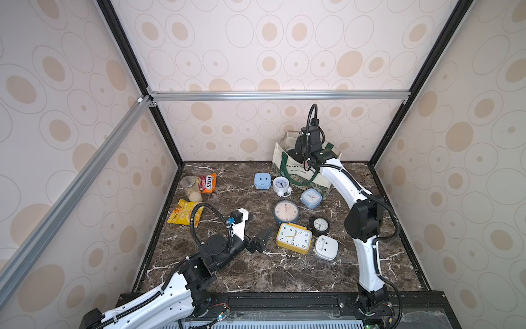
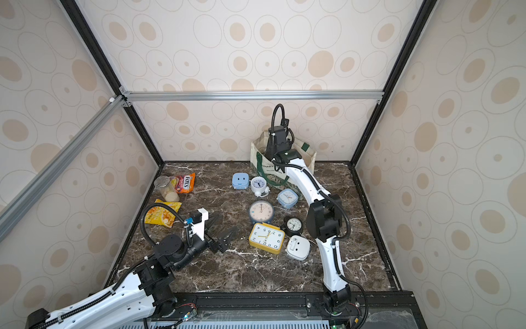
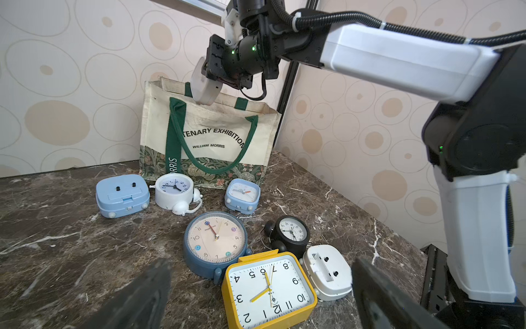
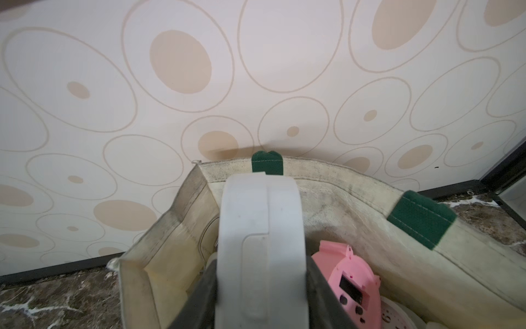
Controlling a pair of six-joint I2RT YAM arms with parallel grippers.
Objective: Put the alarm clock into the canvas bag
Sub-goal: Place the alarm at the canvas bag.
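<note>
Candy bag [image 1: 207, 183] beside jar [image 1: 191, 188]; yellow packet [image 1: 185, 212] near.

You've seven alarm clocks [image 3: 216, 242] lying out: two light-blue clocks [image 1: 262, 181] [image 1: 311, 198], two white clocks [image 1: 281, 185] [image 1: 326, 247], one round blue clock [image 1: 286, 211], one black twin-bell clock [image 1: 320, 225], one yellow clock [image 1: 294, 237]. One raised white clock [image 3: 203, 85] over the one canvas bag [image 3: 159, 122]; one pink clock [image 4: 350, 279] seen inside. Two snack packets [image 1: 207, 183] [image 1: 185, 212], one clear jar [image 1: 192, 188].

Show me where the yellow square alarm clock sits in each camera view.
Top view: yellow clock, beside the black clock.
Top view: yellow clock, same place.
Left wrist: yellow clock, in front of the round blue clock.
Right wrist: not in it.
Shared landmark: the canvas bag, seen in all four.
</note>
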